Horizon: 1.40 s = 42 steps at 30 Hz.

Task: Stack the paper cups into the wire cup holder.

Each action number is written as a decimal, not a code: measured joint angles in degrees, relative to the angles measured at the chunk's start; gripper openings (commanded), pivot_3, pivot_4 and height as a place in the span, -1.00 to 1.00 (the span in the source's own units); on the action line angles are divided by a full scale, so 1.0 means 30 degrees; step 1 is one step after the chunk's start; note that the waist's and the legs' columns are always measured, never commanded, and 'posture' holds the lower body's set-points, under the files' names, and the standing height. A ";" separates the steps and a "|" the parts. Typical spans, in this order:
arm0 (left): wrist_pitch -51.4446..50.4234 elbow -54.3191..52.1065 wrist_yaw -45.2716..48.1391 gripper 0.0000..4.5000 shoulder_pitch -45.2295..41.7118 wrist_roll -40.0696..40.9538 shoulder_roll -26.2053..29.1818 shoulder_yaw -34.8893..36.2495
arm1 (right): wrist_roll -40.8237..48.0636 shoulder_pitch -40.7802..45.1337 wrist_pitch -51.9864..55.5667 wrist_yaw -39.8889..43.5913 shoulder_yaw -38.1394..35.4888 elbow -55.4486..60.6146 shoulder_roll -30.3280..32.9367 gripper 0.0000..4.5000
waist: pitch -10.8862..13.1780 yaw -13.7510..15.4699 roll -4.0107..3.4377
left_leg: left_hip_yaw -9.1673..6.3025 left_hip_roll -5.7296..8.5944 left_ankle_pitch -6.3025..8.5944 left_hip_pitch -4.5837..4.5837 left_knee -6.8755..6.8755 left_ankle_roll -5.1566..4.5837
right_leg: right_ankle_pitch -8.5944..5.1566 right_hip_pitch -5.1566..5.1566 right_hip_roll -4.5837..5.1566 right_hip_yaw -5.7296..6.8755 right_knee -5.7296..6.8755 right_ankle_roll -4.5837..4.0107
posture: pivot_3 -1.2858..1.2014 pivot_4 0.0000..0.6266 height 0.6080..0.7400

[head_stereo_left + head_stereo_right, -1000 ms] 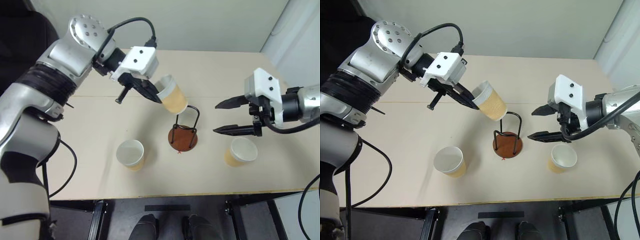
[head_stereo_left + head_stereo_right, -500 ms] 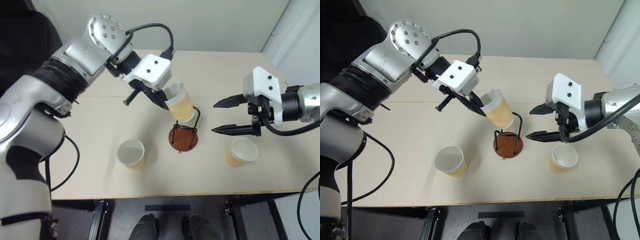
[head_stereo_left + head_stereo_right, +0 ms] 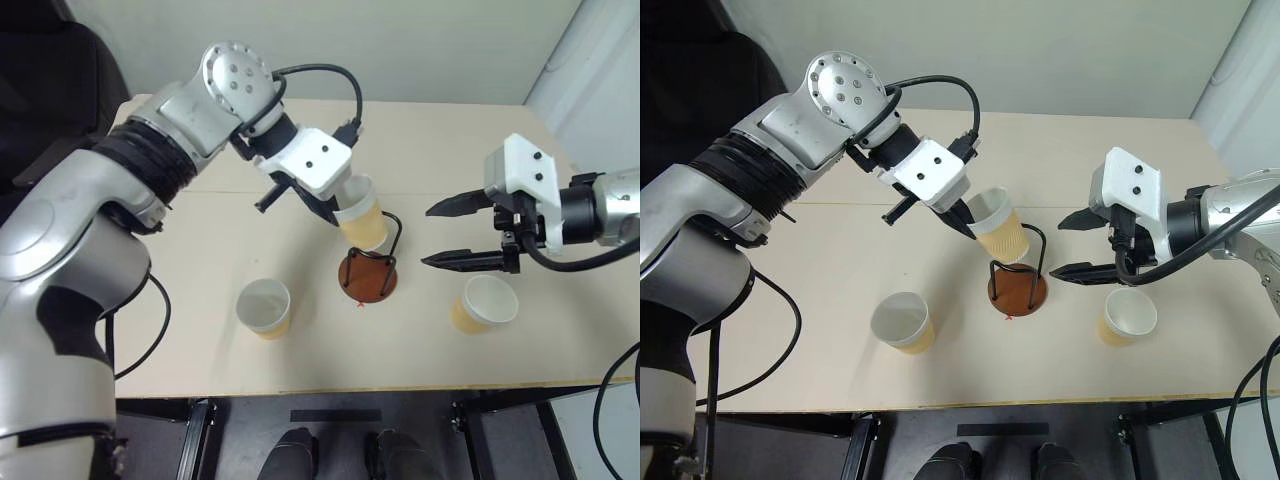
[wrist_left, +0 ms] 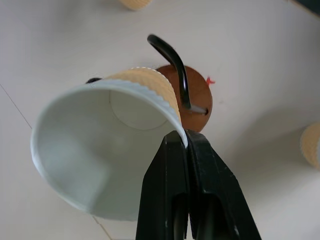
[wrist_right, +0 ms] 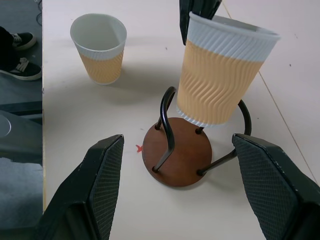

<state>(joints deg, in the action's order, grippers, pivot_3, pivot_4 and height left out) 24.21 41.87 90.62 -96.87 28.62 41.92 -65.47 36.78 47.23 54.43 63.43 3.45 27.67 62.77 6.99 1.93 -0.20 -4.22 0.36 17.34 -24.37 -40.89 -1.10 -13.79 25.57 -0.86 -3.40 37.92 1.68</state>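
While one cup (image 3: 264,305) stands free at the table's (image 3: 180,300) left, the left gripper (image 3: 968,226) pinches a tilted cup (image 5: 220,70) by its rim above the holder (image 5: 182,152). Farther right, the right gripper (image 3: 455,232) hangs spread, empty, beside a third cup (image 3: 482,303).
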 measured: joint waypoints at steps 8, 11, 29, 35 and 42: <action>0.0152 0.0392 0.0004 -0.82 0.0483 -0.0387 -0.1042 0.0907 | 0.0039 -0.0021 -0.0007 -0.0191 -0.0006 -0.0002 -0.0003 0.56 | 0.0000 0.0031 0.0001 | 0.0018 0.0003 0.0006 -0.0008 -0.0021 -0.0010 | 0.0006 -0.0002 -0.0013 0.0009 0.0002 0.0015 | 0.03 -0.52 1.00; 0.0096 0.0390 0.0005 -0.44 0.0627 -0.0425 -0.1095 0.1321 | 0.0045 -0.0084 -0.0007 -0.0236 -0.0014 -0.0001 -0.0002 0.56 | 0.0000 0.0020 0.0000 | 0.0015 0.0000 0.0006 -0.0008 -0.0021 -0.0010 | 0.0009 -0.0001 -0.0011 0.0004 0.0001 0.0020 | 0.03 -0.52 1.00; -0.3203 0.2337 0.0047 0.98 0.1502 -0.0124 -0.1963 0.6808 | -0.0006 -0.0287 -0.0101 -0.0567 -0.0106 -0.0030 -0.0043 0.56 | 0.0005 0.0063 -0.0009 | 0.0025 0.0008 0.0006 -0.0015 -0.0041 -0.0011 | 0.0021 -0.0004 -0.0021 0.0008 -0.0007 0.0041 | 0.03 -0.52 1.00; -0.8610 0.1711 0.0048 0.98 0.2105 0.1647 -0.1359 1.1730 | 0.0124 -0.0973 0.0125 -0.1314 -0.0661 0.0534 -0.0106 0.56 | 0.0016 -0.0068 -0.0029 | 0.0066 0.0009 0.0005 -0.0013 -0.0026 -0.0008 | 0.0019 0.0019 -0.0057 -0.0007 -0.0009 0.0044 | 0.03 -0.52 1.00; -1.1709 -0.3410 0.0046 0.98 0.4979 0.2619 0.2471 1.1948 | 0.0241 -0.2081 0.0474 -0.1357 -0.1027 0.1452 0.1091 0.56 | 0.0016 -0.0078 -0.0066 | 0.0030 0.0000 0.0001 0.0023 -0.0030 -0.0003 | 0.0012 -0.0004 -0.0030 -0.0028 -0.0009 0.0056 | 0.03 -0.52 1.00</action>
<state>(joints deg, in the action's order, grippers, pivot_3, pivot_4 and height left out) -10.92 31.64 90.76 -81.94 36.47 49.33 -29.63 37.51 40.99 55.85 59.36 0.37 32.02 66.05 7.04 1.70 -0.40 -4.13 0.36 17.34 -24.30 -40.98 -1.11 -13.76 25.55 -0.95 -3.49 37.89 1.85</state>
